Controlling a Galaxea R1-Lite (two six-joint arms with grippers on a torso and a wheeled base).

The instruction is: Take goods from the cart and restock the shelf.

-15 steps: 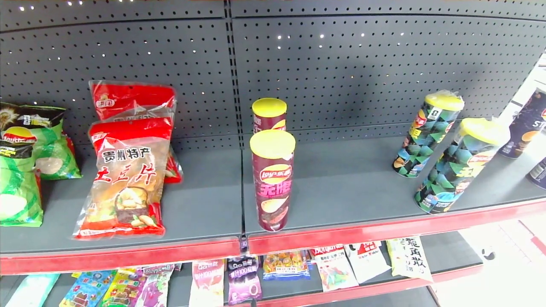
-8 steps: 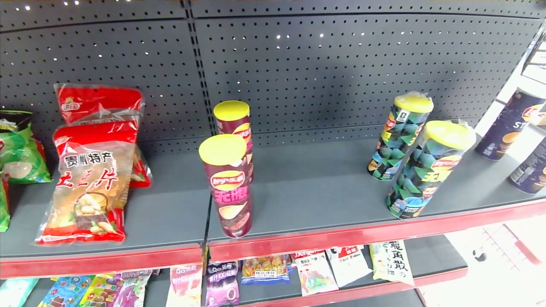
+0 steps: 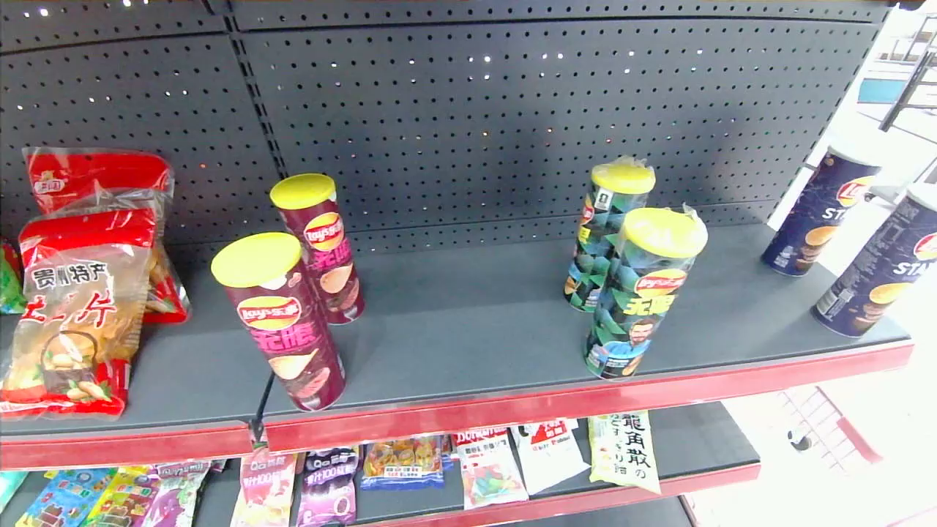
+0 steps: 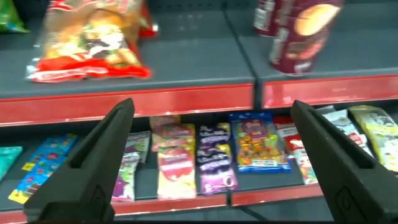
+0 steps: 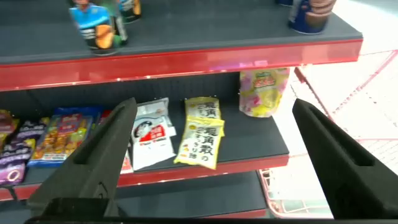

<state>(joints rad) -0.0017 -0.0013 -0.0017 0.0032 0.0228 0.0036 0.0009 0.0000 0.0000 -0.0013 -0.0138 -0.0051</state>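
Note:
The grey shelf board (image 3: 498, 322) with a red front lip carries two maroon chip cans with yellow lids (image 3: 282, 322), two green patterned cans (image 3: 637, 293) and two dark blue cans (image 3: 875, 271) at its right end. Red snack bags (image 3: 73, 307) lean at the left. My left gripper (image 4: 211, 106) is open and holds nothing, in front of the shelf lip below a maroon can (image 4: 298, 34). My right gripper (image 5: 214, 104) is open too and holds nothing, level with the lower shelf beneath a green can (image 5: 96, 25).
The lower shelf (image 3: 703, 439) holds a row of small candy and snack packets (image 3: 483, 468). Perforated dark panels (image 3: 512, 110) back the shelf. A red wire frame (image 3: 827, 432) stands on the pale floor past the shelf's right end.
The whole head picture has slid left, so the camera has moved right. The goods on the shelf have kept their places.

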